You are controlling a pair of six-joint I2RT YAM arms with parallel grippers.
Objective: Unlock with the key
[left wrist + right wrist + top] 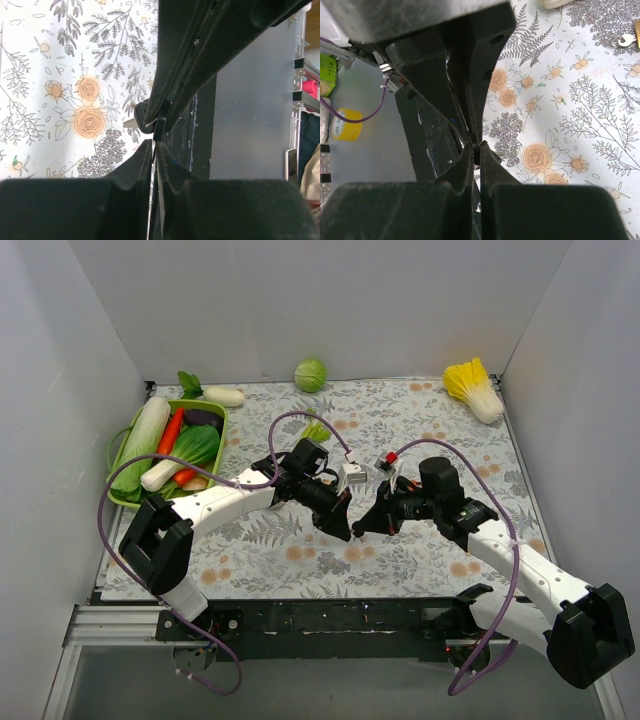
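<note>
My left gripper (344,524) and right gripper (362,527) meet tip to tip well above the flowered mat (300,550), near its middle front. The key is between them. In the left wrist view its black head (143,118) sticks out beside the right gripper's fingers (190,75), and my left gripper (154,145) is opening around a thin edge of it. In the right wrist view my right gripper (479,149) is shut on the dark key (481,153). A brass padlock (636,40) lies at that view's upper right edge.
A small pale camera and a red-topped one (390,458) are mounted on the grippers. A green basket (135,495) of vegetables stands at the left. A cabbage (310,374) and a napa cabbage (478,388) lie at the back. White walls enclose the mat.
</note>
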